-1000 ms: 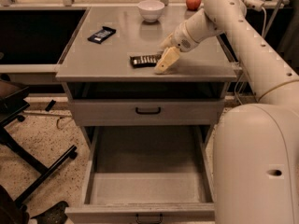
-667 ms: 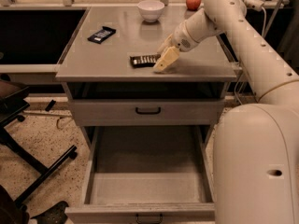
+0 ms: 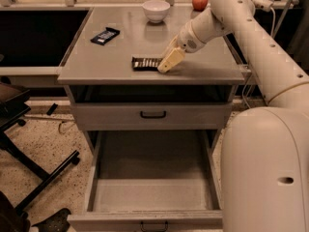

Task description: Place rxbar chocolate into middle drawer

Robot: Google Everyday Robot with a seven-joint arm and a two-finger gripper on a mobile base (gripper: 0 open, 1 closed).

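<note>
The rxbar chocolate lies flat on the grey cabinet top, near the front edge at the middle. My gripper reaches down from the right and sits at the bar's right end, touching or nearly touching it. The middle drawer is pulled out wide below; its deep tray holds nothing. It lies well below and in front of the bar.
The upper drawer is closed. A dark blue-black bar with a white label, a white bowl and a red apple sit farther back on the top. An office chair base stands left; my white body fills the right.
My gripper has closed at the bar's right end. The bar has shifted slightly left; the drawer has not moved.
</note>
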